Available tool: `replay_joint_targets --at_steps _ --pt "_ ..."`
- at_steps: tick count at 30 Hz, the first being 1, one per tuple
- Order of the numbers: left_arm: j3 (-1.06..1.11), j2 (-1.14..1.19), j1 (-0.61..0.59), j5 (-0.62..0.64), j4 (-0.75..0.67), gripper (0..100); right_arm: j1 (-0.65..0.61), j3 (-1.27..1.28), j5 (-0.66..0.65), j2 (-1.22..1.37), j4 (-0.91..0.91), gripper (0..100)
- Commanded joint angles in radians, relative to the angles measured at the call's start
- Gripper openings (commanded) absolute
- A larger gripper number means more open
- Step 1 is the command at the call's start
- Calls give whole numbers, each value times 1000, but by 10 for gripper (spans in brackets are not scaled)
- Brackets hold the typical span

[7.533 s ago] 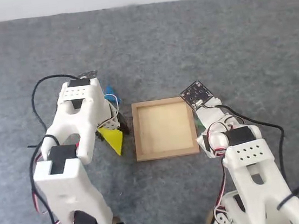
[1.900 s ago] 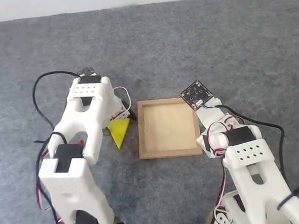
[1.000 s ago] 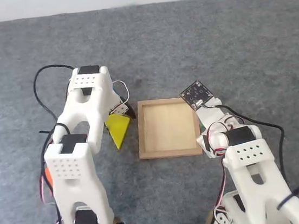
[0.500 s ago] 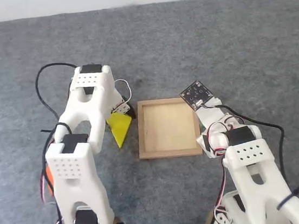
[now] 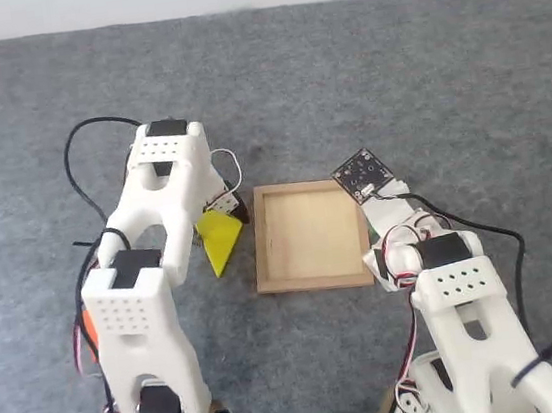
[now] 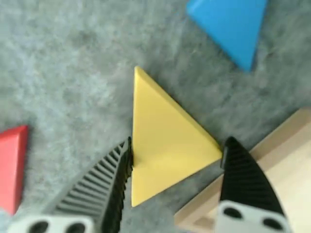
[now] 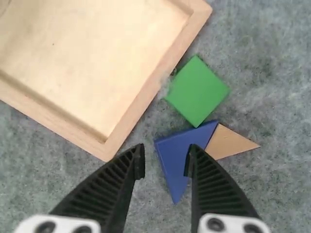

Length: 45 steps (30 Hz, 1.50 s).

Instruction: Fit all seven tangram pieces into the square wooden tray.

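Observation:
The yellow triangle (image 6: 165,145) lies flat on the grey carpet beside the square wooden tray (image 6: 272,150). My left gripper (image 6: 179,145) is closing on it, one finger against its long edge and the other at its corner. In the high view the triangle (image 5: 217,236) sits just left of the empty tray (image 5: 258,239). My right gripper (image 7: 165,156) hangs open over a dark blue triangle (image 7: 182,155), next to a green square (image 7: 197,91) and a tan triangle (image 7: 228,143), outside the tray's rim (image 7: 146,99).
A light blue triangle (image 6: 231,24) and a red piece (image 6: 12,170) lie on the carpet near the yellow one. Both arms flank the tray in the high view. Bare carpet stretches beyond the tray's far side.
Over the earlier frames the left arm swung toward the tray, and the yellow triangle and the tray shifted slightly right. In the last half second the left gripper shifts slightly; the right arm stays still.

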<state>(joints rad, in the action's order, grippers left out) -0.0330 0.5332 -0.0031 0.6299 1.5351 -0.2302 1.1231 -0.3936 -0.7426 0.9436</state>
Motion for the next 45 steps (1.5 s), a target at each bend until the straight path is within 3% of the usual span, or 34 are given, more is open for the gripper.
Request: replay_joint_targets --at_steps 1,12,21,25,33,38,45 --pt "67 -150 11 -51 -21 261 -5 -6 9 -2 -15 154" --pt "139 -259 14 -176 -29 265 -5 -6 9 -2 -15 154" --pt "153 -264 12 -413 -3 265 -5 -6 9 -2 -15 154" --pt "186 -295 18 -422 14 265 -4 -6 9 -2 -15 154" --pt "378 -637 -87 -471 -34 265 -4 -6 9 -2 -15 154" --pt "418 -761 -247 -635 -11 284 -4 -6 9 -2 -15 154" --pt "433 -763 -377 -990 49 302 -4 -6 9 -2 -15 154"
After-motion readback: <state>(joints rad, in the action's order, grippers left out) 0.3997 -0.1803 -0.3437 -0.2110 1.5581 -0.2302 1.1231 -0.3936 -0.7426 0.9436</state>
